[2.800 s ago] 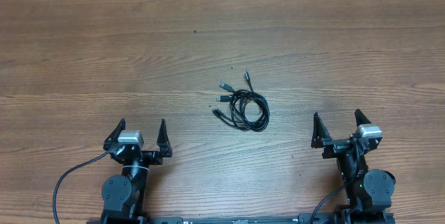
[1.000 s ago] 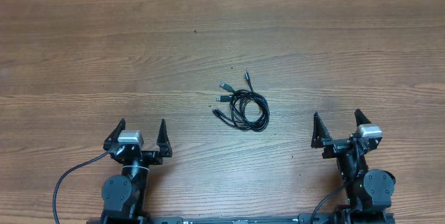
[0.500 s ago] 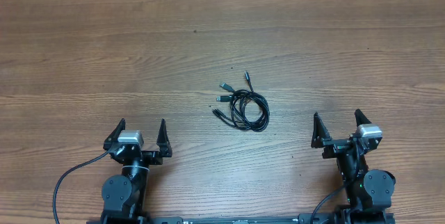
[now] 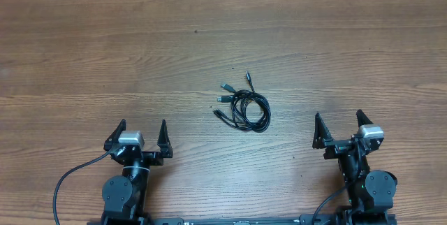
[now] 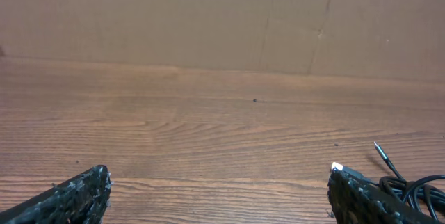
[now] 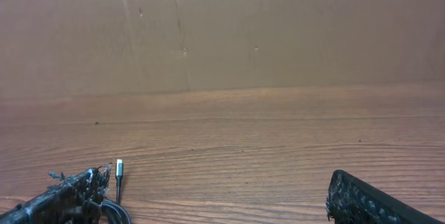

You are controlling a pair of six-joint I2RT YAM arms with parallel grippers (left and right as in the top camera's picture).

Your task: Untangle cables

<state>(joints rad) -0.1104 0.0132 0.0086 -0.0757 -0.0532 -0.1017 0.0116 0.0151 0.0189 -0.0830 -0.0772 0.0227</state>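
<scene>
Cables lie coiled mid-frame on the table, probably light, limp and slippery (only the plugs look stiff). My left pincer and right pincer, low in the frame, stand spread and empty; I'd pinch a loose plug end, upper left of the coil.

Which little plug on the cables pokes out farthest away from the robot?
The plug at the far tip of the tangled cables. Its cord runs straight away from the robot, while the other plugs fan out to the left side.
</scene>
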